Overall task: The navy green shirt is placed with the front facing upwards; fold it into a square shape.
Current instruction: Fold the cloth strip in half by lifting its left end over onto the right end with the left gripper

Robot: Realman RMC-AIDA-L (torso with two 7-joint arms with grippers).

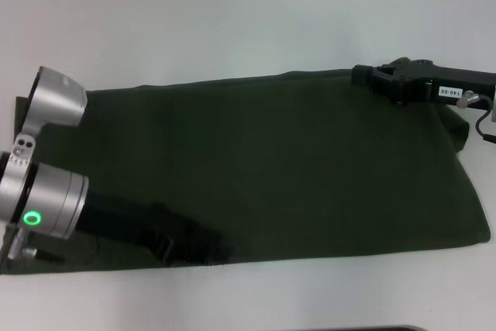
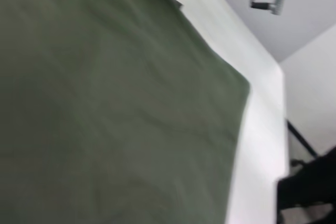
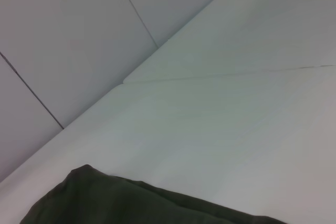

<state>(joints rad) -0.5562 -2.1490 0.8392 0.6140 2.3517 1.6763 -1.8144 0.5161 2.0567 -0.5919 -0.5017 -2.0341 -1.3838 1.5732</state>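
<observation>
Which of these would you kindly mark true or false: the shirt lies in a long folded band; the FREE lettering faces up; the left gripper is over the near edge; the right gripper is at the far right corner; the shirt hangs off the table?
1. The navy green shirt lies as a long folded band across the white table. True.
2. The FREE lettering faces up. False: only plain green cloth shows.
3. The left gripper is over the shirt's near edge. True.
4. The right gripper is at the shirt's far right corner. True.
5. The shirt hangs off the table. False: white table surface shows around it in the head view.
</observation>
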